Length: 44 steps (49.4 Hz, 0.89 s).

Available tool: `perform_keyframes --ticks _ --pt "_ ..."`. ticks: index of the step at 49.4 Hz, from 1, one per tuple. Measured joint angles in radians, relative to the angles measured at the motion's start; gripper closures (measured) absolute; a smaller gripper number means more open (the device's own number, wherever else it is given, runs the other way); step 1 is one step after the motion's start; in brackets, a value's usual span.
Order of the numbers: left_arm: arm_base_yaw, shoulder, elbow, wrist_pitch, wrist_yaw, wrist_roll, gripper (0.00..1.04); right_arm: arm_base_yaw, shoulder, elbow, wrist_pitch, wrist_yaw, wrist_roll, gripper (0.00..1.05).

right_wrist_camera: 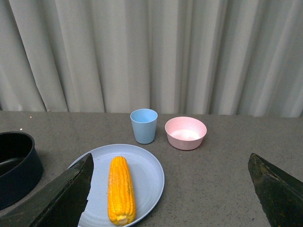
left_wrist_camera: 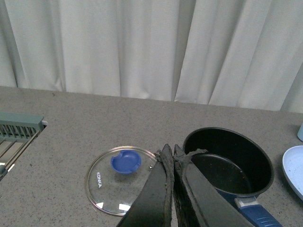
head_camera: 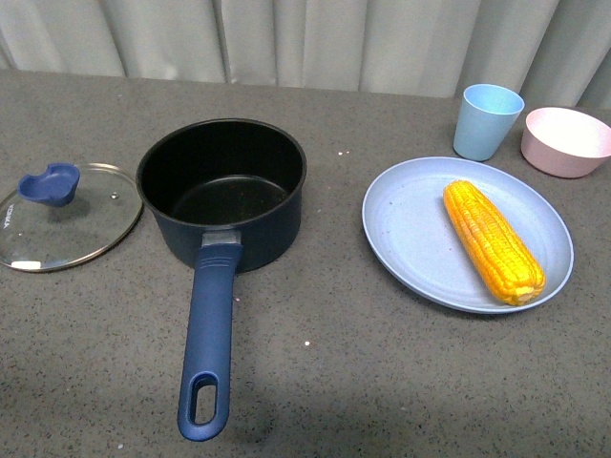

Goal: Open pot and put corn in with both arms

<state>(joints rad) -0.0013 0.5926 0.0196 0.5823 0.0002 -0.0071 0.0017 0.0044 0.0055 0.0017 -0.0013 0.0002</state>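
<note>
The dark blue pot [head_camera: 221, 194] stands uncovered left of centre, black and empty inside, its long handle [head_camera: 208, 334] pointing toward me. Its glass lid [head_camera: 67, 218] with a blue knob lies flat on the table just left of it. The yellow corn [head_camera: 493, 240] lies on a pale blue plate [head_camera: 410, 229] to the right. Neither arm appears in the front view. My left gripper [left_wrist_camera: 169, 149] is shut with nothing in it, above the gap between lid [left_wrist_camera: 120, 182] and pot [left_wrist_camera: 228, 161]. My right gripper [right_wrist_camera: 170, 161] is wide open, back from the corn [right_wrist_camera: 121, 189].
A light blue cup [head_camera: 487, 121] and a pink bowl [head_camera: 566, 141] stand behind the plate at the back right. A grey rack [left_wrist_camera: 16, 135] sits at the table's far left. White curtains hang behind the grey table.
</note>
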Motion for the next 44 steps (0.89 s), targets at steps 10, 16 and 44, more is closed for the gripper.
perform_keyframes --ticks 10,16,44 --pt "0.000 -0.135 0.000 -0.125 0.000 0.000 1.01 0.000 0.000 0.000 0.000 0.000 0.000 0.09" --pt "0.000 -0.204 0.000 -0.192 0.000 0.000 1.01 0.000 0.000 0.000 0.000 0.000 0.000 0.09" --pt "0.000 -0.443 0.000 -0.430 0.000 0.000 1.01 0.000 0.000 0.000 0.000 0.000 0.000 0.09"
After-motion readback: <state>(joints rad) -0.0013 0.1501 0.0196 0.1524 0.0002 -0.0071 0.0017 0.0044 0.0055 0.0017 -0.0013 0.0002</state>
